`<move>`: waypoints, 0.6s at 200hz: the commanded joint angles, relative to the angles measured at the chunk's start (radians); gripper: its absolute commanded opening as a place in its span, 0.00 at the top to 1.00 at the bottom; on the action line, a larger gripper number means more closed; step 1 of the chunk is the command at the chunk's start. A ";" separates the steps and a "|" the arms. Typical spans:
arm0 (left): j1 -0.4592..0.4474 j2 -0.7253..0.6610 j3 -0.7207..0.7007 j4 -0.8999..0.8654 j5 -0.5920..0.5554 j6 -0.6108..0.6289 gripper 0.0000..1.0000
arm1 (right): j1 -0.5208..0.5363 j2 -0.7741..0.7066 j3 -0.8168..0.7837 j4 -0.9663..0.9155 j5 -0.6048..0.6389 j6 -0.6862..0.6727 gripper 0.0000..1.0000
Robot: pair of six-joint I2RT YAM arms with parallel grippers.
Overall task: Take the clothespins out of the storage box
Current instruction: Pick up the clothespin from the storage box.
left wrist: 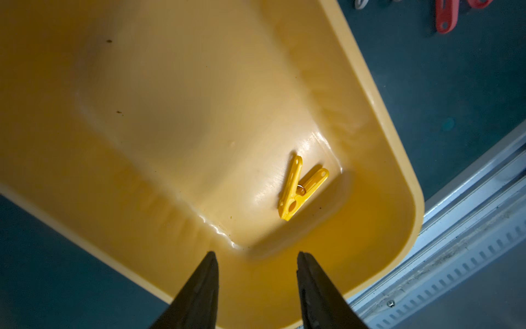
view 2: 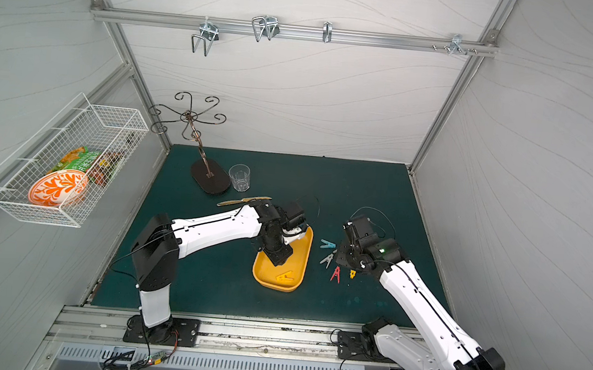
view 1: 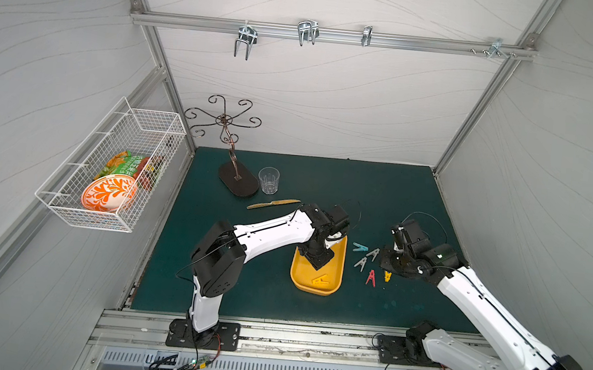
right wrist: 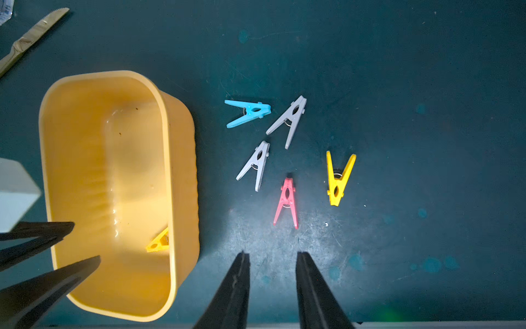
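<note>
Fingers [left wrist: 199,290] of the left gripper [left wrist: 256,253] stand apart, empty, over the box [left wrist: 170,128] in its wrist view; one yellow pin [left wrist: 293,203] lies in a corner. Right wrist view: right gripper [right wrist: 272,253] apart too (nothing held), over blue pin [right wrist: 253,111], grey pins [right wrist: 296,111], red pin [right wrist: 288,196] and second yellow pin [right wrist: 337,188]. Both top views: those five lie beside the box.

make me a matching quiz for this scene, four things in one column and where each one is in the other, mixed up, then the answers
Things
1. light blue clothespin
2. left hand
3. knife
4. orange patterned dish

Places
a. in the white wire basket
b. on the mat beside a grey clothespin
c. above the yellow storage box
d. on the mat near the clear glass

Pairs: 1-b, 2-c, 3-d, 4-a
</note>
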 commanded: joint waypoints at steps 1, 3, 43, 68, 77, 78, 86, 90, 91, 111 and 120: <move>-0.039 0.032 0.002 0.056 -0.033 0.004 0.49 | -0.008 -0.042 -0.016 -0.064 0.020 -0.011 0.69; -0.040 0.034 0.001 0.059 -0.033 0.003 0.48 | -0.008 -0.045 -0.018 -0.065 0.019 -0.011 0.69; -0.072 0.055 -0.021 0.123 -0.042 0.002 0.46 | -0.009 -0.117 -0.033 -0.111 0.044 0.013 0.70; -0.077 0.059 -0.042 0.152 -0.067 0.003 0.46 | -0.009 -0.157 -0.038 -0.116 0.055 0.025 0.71; -0.077 0.064 -0.047 0.156 -0.072 0.001 0.47 | -0.009 -0.165 -0.035 -0.121 0.058 0.025 0.71; -0.077 0.064 -0.047 0.157 -0.072 0.002 0.47 | -0.009 -0.165 -0.035 -0.121 0.060 0.025 0.71; -0.078 0.067 -0.052 0.161 -0.073 0.003 0.47 | -0.009 -0.168 -0.031 -0.128 0.064 0.025 0.71; -0.080 0.069 -0.053 0.162 -0.073 0.003 0.47 | -0.010 -0.170 -0.030 -0.131 0.066 0.025 0.71; -0.080 0.069 -0.053 0.163 -0.075 0.004 0.47 | -0.010 -0.170 -0.030 -0.132 0.066 0.025 0.71; -0.089 0.072 -0.062 0.172 -0.080 0.011 0.47 | -0.009 -0.177 -0.027 -0.137 0.072 0.021 0.71; -0.093 0.073 -0.066 0.176 -0.083 0.014 0.47 | -0.009 -0.178 -0.027 -0.137 0.074 0.020 0.71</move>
